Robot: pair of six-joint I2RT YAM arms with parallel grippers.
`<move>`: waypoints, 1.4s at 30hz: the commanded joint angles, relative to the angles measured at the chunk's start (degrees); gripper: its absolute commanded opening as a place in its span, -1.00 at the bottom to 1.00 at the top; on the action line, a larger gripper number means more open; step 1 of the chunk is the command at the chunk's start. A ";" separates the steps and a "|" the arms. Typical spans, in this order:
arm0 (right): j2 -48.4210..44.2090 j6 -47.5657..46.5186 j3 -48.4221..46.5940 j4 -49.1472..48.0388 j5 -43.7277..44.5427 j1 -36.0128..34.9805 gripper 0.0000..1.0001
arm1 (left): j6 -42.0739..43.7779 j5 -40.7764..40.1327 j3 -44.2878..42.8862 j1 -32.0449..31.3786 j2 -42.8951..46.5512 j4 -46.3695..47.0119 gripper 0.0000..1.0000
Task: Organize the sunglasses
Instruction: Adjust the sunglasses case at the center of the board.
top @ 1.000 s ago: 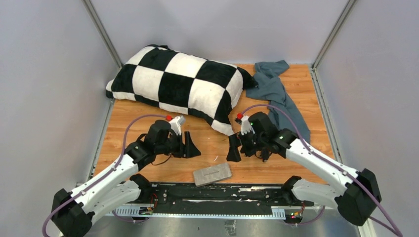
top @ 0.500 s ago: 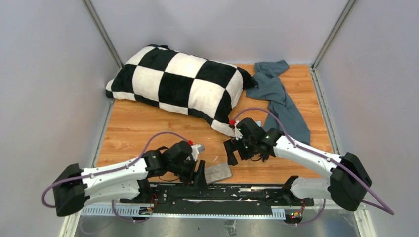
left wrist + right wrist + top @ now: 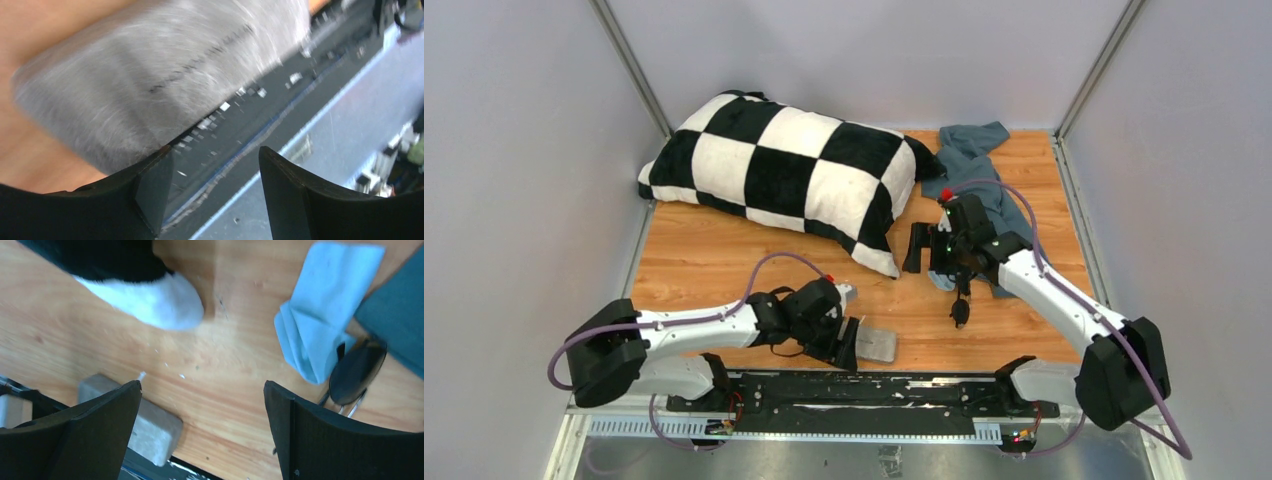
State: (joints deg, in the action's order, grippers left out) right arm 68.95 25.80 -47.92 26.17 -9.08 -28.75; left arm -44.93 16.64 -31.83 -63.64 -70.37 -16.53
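Note:
The black folded sunglasses (image 3: 961, 308) lie on the wooden table under my right forearm. In the right wrist view the sunglasses (image 3: 357, 371) lie beside the light-blue cloth (image 3: 325, 305). My right gripper (image 3: 921, 250) is open and empty, above bare wood near the pillow's corner; the right wrist view shows its gap (image 3: 202, 390) to the left of the sunglasses. The grey case (image 3: 877, 343) lies at the table's near edge. My left gripper (image 3: 848, 345) is open at the case's left end; in the left wrist view its left fingertip (image 3: 152, 187) is against the case (image 3: 150, 85).
A black-and-white checkered pillow (image 3: 779, 175) fills the back left. A dark grey-blue cloth (image 3: 979, 175) lies at the back right, under my right arm. The black mounting rail (image 3: 864, 392) runs along the near edge. Grey walls enclose the table.
My left arm moved toward the near edge to the grey case, which slid right. My right arm moved back and right toward the cloths, uncovering the sunglasses.

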 commanded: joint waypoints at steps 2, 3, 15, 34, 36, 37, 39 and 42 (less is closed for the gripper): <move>5.74 0.96 -7.07 -4.11 -6.77 3.58 1.00 | 6.85 -9.48 -0.45 11.15 -0.43 -2.56 0.40; 7.65 0.89 -8.31 -4.12 -7.24 3.67 1.00 | 8.00 -10.62 -0.99 13.13 -0.58 -2.54 0.40; 1.89 -1.96 -7.97 0.16 -7.31 4.22 0.96 | 3.24 -18.75 -10.86 17.23 3.92 -9.03 0.59; -1.04 5.40 16.42 -16.53 -24.36 -9.59 0.99 | -20.55 -20.56 5.55 14.22 18.62 -10.17 0.70; 1.73 7.42 16.23 -19.13 -24.56 -12.57 0.99 | -20.74 -20.09 6.26 15.72 19.00 -11.19 0.70; 2.96 8.34 16.00 -20.44 -24.49 -14.16 0.99 | -21.08 -20.12 6.46 16.07 19.33 -11.71 0.70; 5.75 9.93 15.07 -23.20 -24.33 -17.46 0.99 | -21.77 -20.24 6.81 16.26 20.00 -12.32 0.71; 10.81 14.18 13.13 -30.32 -29.39 -20.30 0.98 | -23.15 -20.35 7.45 16.26 20.80 -12.65 0.71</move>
State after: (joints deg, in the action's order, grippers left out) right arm 74.94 33.65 -32.34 6.04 -32.91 -45.50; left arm -65.67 -3.77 -25.45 -47.72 -50.98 -27.73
